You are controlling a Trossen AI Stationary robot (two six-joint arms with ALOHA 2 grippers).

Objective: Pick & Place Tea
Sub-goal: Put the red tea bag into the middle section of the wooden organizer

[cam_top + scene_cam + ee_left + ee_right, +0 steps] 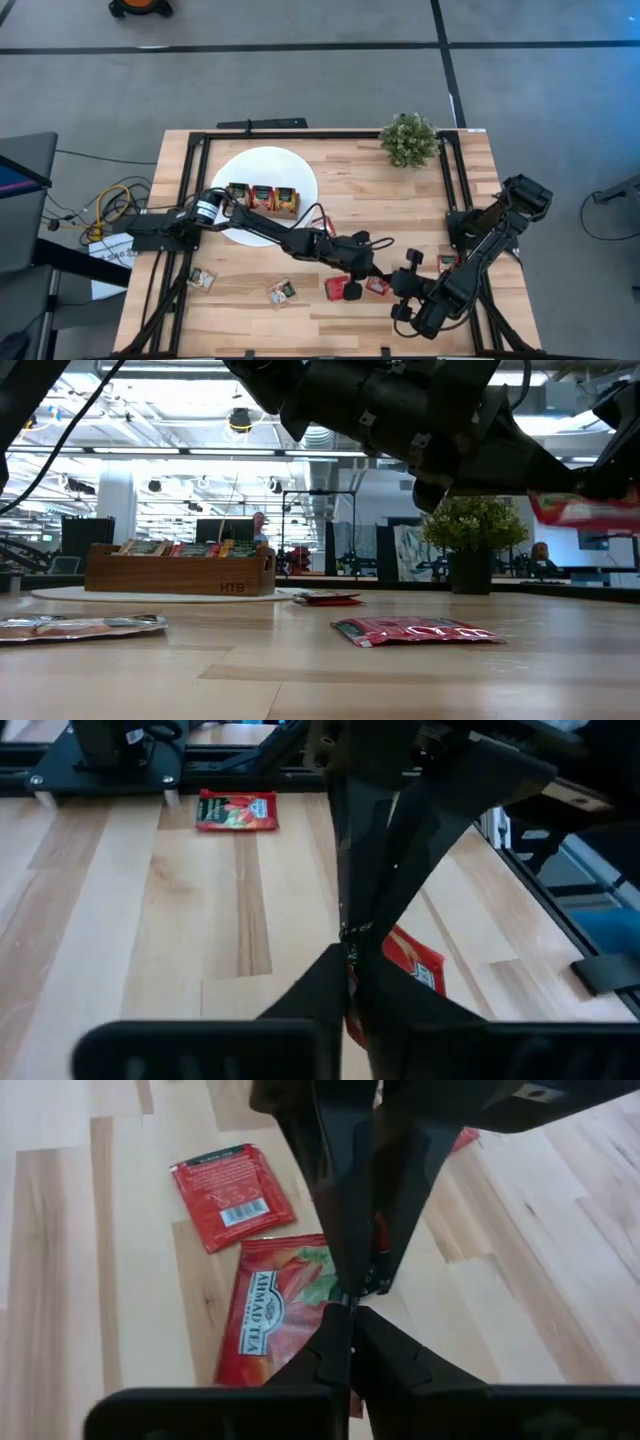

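Pale sachets: two tea sachets (281, 291) (203, 279) lay flat and well apart by the desk's near edge, toward its left corner.
Red sachets: one lay flat and another was held in the air just beside it, about midway along the near edge.
Left gripper: it (352, 290) was low over the flat red sachet with its fingers (330, 985) drawn together. A red sachet (415, 965) showed right behind the tips. Whether they pinched it could not be told.
Right gripper: it (402, 284) was just right of the flat red sachet, fingers (335, 1350) closed on the other red sachet (270, 1315), held in the air.
In the way: the left arm (290, 240) stretched from the desk's left edge over the disc's near rim to the red pair. The two grippers crowded the same spot.
Lone red sachet: it (447, 262) lay flat near the right edge, beside the black frame rail (447, 200) and the right arm (490, 240).
White disc: it (262, 155) lay flat toward the far left corner and carried the tray.
Wooden tray: it (180, 582) stood on the disc, and all three compartments held sachets on edge. Those in the middle (262, 197) were red, those toward the right edge (287, 200) yellow-orange, and those in the third (238, 194) of no clear colour.
Potted plant: it (408, 140) stood upright at the far edge, toward the right corner, apart from everything else.
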